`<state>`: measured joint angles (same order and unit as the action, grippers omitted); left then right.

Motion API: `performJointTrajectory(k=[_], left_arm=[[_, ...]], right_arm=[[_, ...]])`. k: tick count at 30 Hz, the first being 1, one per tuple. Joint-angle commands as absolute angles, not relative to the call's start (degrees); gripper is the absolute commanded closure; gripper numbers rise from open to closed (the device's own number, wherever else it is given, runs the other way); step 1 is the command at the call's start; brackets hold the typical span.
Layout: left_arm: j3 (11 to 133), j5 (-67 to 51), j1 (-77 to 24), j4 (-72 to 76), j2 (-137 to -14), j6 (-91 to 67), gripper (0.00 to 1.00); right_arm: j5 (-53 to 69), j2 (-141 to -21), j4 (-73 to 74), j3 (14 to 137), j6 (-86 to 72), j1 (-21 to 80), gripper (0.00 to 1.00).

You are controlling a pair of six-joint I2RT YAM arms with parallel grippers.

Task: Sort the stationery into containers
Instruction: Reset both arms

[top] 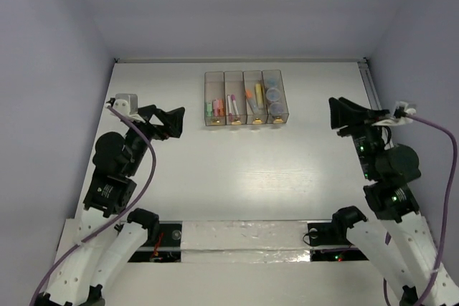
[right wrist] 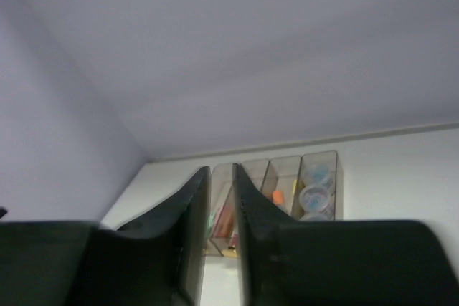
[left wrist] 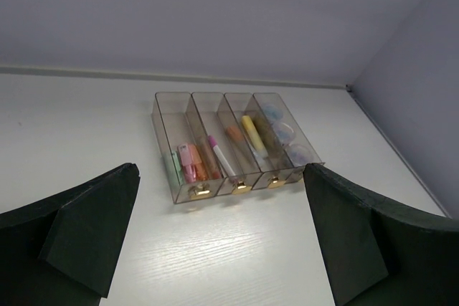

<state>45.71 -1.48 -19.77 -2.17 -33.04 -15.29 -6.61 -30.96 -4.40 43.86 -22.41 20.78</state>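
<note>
- The containers [top: 214,77] are parked at the far middle of the table [top: 251,177]: four narrow bins joined in a row, with a small gold knob [top: 235,122] stuck on each front
- In the leftmost bin, a green stick [left wrist: 172,166], a pink stick [left wrist: 185,159] and an orange stick [left wrist: 201,170] are packed side by side at the knob end
- In the next bin, a white-magenta stick [left wrist: 221,155] is laid lengthwise
- In the third bin, a second orange stick [left wrist: 234,134] and a gold stick [left wrist: 252,134] are laid next to each other
- In the rightmost bin, three clear jars [left wrist: 283,132] with bluish lids are lined up front to back
- The left gripper [left wrist: 222,227] is held above the table, left of the bins and well apart from them; its fingers are spread wide and nothing is caught between them
- The right gripper [right wrist: 221,191] is held off to the right, also well apart from the bins; its fingers are drawn almost together with only a thin slit left, and nothing is gripped
</note>
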Motion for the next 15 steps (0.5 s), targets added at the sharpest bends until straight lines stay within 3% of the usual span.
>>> performJointTrajectory(k=[1, 4, 5, 10, 15], left_arm=[[46.84, -2.81, -19.42, 2.2, -31.99, -16.43, 0.01], [47.46, -2.64, -19.42, 2.29, -31.47, -16.96, 0.01], [47.55, -2.72, -19.42, 2.55, -31.12, -16.96, 0.01], [46.94, -2.64, -19.42, 2.9, -29.88, -17.75, 0.01], [47.11, -1.41, -19.42, 2.81, -29.44, -18.72, 0.01]], right_arm=[[-16.86, -26.03, -1.16, 42.28, -22.76, 20.57, 0.48], [-20.03, -24.96, 3.05, 43.06, -23.12, 20.57, 0.23], [-20.39, -25.05, 3.77, 43.33, -23.38, 20.57, 0.19], [-20.22, -25.05, 5.62, 43.59, -23.91, 20.57, 0.06], [-20.39, -25.05, 6.42, 44.38, -23.82, 20.57, 0.0]])
